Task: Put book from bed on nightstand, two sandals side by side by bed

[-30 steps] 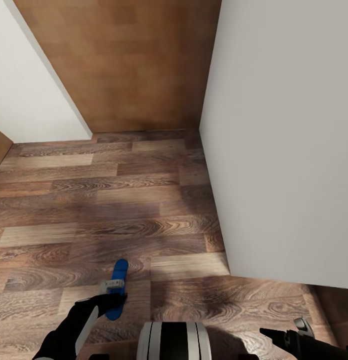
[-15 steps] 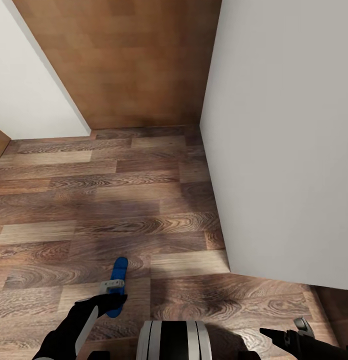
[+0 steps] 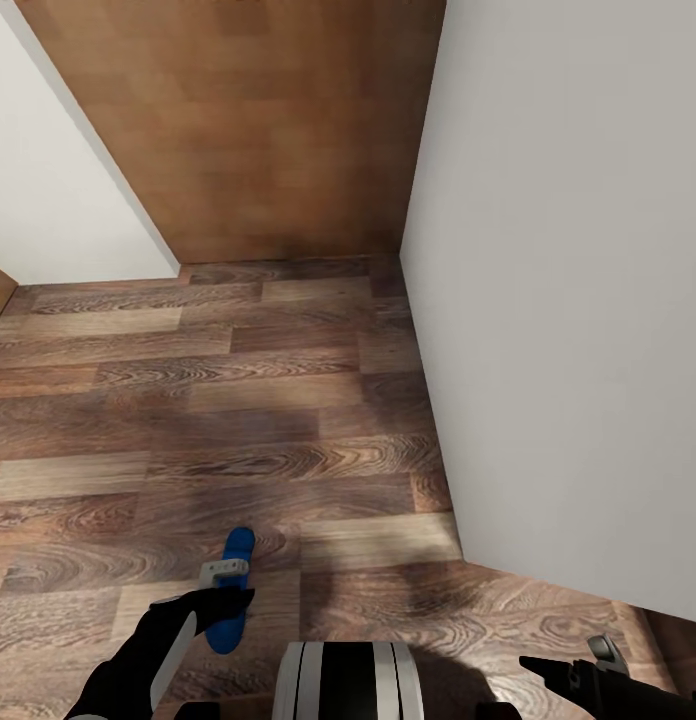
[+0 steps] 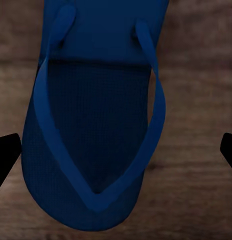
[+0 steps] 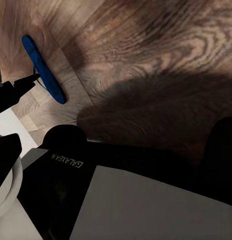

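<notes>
We are rolling across the plank floor (image 3: 238, 400) with one sandal (image 3: 231, 590) on the floor by our open, empty left gripper (image 3: 220, 600), which shows low in the head view. It rests edge-on on the floor, not clamped, so that it shifts in view with the boards while the base travels. In the left wrist view the sandal (image 4: 93, 125) fills most of the frame, strap side toward the camera, with the dark finger tips at either margin; the fingers (image 4: 6, 157) look set wide there, and the head view has the sandal shift with the floor, so we judge the gripper not to be holding it. The right wrist view shows the same sandal (image 5: 43, 70) as a thin blue blade on the boards.

Our right gripper (image 3: 573, 675) waits low at our right side with nothing between its fingers; whether they stand apart or together we cannot tell. Ahead are a white wall (image 3: 568, 300) and a tan door (image 3: 268, 130).
</notes>
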Available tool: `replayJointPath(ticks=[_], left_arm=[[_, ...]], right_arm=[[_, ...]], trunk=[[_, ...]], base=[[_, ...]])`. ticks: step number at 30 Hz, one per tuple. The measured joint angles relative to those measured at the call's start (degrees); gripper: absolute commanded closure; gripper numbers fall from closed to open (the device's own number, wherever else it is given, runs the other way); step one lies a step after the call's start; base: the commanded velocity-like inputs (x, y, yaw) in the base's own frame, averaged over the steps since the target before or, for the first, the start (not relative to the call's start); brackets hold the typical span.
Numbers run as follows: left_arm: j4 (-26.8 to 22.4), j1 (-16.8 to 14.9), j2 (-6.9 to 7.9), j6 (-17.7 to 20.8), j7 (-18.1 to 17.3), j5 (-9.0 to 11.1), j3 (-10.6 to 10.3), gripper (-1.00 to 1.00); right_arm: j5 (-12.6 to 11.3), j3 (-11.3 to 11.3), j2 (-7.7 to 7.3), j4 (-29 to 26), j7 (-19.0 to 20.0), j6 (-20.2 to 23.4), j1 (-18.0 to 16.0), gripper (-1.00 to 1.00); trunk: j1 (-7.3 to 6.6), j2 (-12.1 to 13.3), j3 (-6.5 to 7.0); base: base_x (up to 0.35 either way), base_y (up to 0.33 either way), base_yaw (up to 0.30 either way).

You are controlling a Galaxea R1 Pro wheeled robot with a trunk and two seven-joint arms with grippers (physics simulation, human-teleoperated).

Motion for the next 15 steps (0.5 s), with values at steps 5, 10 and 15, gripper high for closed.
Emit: replayJointPath(ticks=[5, 10, 15], left_arm=[[0.00, 0.00, 0.02, 0.04, 0.00, 0.00, 0.00, -1.00], [0.00, 0.00, 0.03, 0.00, 0.00, 0.00, 0.00, -1.00], [0.00, 0.00, -0.01, -0.01, 0.00, 0.00, 0.00, -1.00]], right_arm=[[0.01, 0.00, 0.00, 0.00, 0.01, 0.00, 0.03, -1.00], [0.00, 0.00, 0.00, 0.00, 0.00, 0.00, 0.00, -1.00], [0.00, 0.00, 0.00, 0.00, 0.00, 0.00, 0.00, -1.00]], trunk=[[-0.02, 0.00, 0.00], [-0.01, 0.00, 0.00], [0.00, 0.00, 0.00]], base=[[0.097, 0.000, 0.000], [0.136, 0.000, 0.000], [0.024, 0.000, 0.000]])
